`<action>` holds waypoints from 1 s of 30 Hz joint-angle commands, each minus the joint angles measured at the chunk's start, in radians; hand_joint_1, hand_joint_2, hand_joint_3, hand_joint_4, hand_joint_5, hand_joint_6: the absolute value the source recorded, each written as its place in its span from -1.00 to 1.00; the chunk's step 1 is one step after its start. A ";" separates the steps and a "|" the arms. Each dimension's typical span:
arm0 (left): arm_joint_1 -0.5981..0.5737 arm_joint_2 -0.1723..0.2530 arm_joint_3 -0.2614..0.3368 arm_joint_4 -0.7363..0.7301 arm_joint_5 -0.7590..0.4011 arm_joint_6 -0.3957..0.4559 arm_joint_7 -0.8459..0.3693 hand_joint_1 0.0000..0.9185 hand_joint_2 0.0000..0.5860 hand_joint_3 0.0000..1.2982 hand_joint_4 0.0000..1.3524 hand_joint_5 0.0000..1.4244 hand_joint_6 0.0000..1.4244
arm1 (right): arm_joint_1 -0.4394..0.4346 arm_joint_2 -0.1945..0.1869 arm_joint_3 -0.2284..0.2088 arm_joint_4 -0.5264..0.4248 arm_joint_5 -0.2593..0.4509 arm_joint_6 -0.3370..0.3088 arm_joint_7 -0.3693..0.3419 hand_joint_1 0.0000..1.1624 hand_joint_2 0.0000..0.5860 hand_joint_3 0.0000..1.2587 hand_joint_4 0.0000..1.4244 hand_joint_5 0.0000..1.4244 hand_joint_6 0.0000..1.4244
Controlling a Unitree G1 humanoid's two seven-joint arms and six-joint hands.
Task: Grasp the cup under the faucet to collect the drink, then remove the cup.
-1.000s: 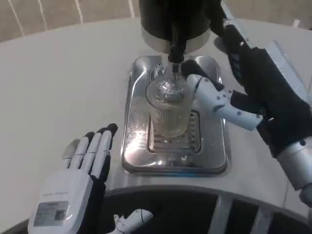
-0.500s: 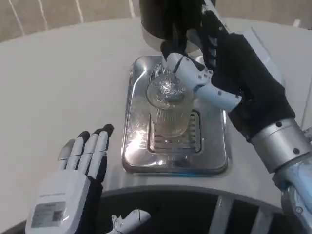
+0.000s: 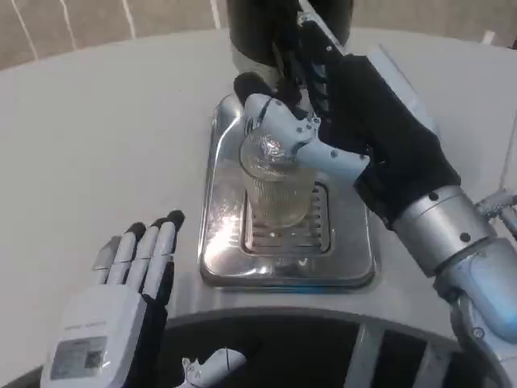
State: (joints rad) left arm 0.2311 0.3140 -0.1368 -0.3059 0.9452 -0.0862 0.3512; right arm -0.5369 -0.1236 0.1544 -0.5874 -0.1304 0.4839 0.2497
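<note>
A clear ribbed glass cup (image 3: 279, 192) stands upright on the grate of a steel drip tray (image 3: 212, 234), directly below the black faucet (image 3: 284, 71) of a dark dispenser (image 3: 257, 24). Pale liquid fills its lower part. My right hand (image 3: 367, 141) comes in from the right, above and behind the cup. Its white thumb (image 3: 300, 136) arches across the cup's rim and its black-and-white fingers (image 3: 317, 56) reach up beside the faucet; what they touch is hidden. My left hand (image 3: 129, 291) is held above the table at lower left, fingers stretched out, holding nothing.
The white table (image 3: 97, 129) curves round, with its front edge just below the tray. Bare tabletop lies left of the tray. The dispenser's silver base (image 3: 242, 58) stands right behind the tray.
My right hand has swung left from beside the cup, so its thumb now crosses the rim and its fingers are at the faucet. The cup and left hand stay put.
</note>
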 commanded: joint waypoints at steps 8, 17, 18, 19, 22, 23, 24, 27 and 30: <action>0.013 -0.001 0.010 0.020 -0.021 0.009 -0.002 -1.00 -0.72 -1.00 -1.00 -0.99 -0.96 | -0.017 -0.072 0.038 -0.017 0.013 0.070 0.054 -0.07 0.54 -1.00 -1.00 -1.00 -1.00; 0.003 -0.002 0.009 0.029 -0.029 0.025 -0.009 -1.00 -0.73 -1.00 -1.00 -0.97 -0.95 | -0.093 -0.219 0.158 -0.032 -0.129 0.075 0.129 -0.49 0.50 -1.00 -1.00 -1.00 -1.00; 0.001 -0.003 0.008 0.031 -0.029 0.029 -0.010 -1.00 -0.73 -1.00 -1.00 -0.97 -0.94 | -0.102 -0.239 0.184 -0.037 -0.168 0.074 0.137 -0.54 0.53 -1.00 -1.00 -1.00 -1.00; -0.001 -0.004 0.008 0.034 -0.028 0.034 -0.011 -1.00 -0.73 -1.00 -1.00 -0.97 -0.94 | -0.108 -0.251 0.201 -0.042 -0.199 0.074 0.144 -0.55 0.53 -1.00 -1.00 -1.00 -1.00; -0.007 -0.007 0.008 0.040 -0.022 0.048 -0.006 -1.00 -0.73 -1.00 -1.00 -0.96 -0.92 | -0.132 -0.295 0.271 -0.056 -0.336 0.063 0.165 -0.66 0.48 -1.00 -1.00 -1.00 -1.00; -0.010 -0.009 0.010 0.044 -0.022 0.057 -0.005 -1.00 -0.73 -1.00 -1.00 -0.95 -0.91 | -0.151 -0.317 0.316 -0.060 -0.432 0.053 0.182 -0.68 0.47 -1.00 -1.00 -1.00 -1.00; -0.014 -0.011 0.011 0.048 -0.023 0.065 -0.005 -1.00 -0.73 -1.00 -1.00 -0.94 -0.90 | -0.163 -0.328 0.346 -0.063 -0.504 0.047 0.197 -0.68 0.47 -1.00 -1.00 -1.00 -1.00; -0.027 -0.011 0.014 0.057 -0.025 0.080 -0.005 -1.00 -0.73 -1.00 -1.00 -0.94 -0.89 | -0.168 -0.303 0.375 -0.047 -0.602 0.061 0.239 -0.73 0.44 -1.00 -1.00 -1.00 -1.00; -0.045 -0.008 0.015 0.068 -0.030 0.093 -0.012 -1.00 -0.74 -1.00 -1.00 -0.94 -0.89 | -0.159 -0.275 0.381 -0.019 -0.648 0.061 0.272 -0.75 0.48 -1.00 -1.00 -1.00 -1.00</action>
State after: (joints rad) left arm 0.1931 0.3044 -0.1293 -0.2542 0.9170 -0.0084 0.3512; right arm -0.7057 -0.4207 0.5066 -0.6299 -0.7630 0.5537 0.4714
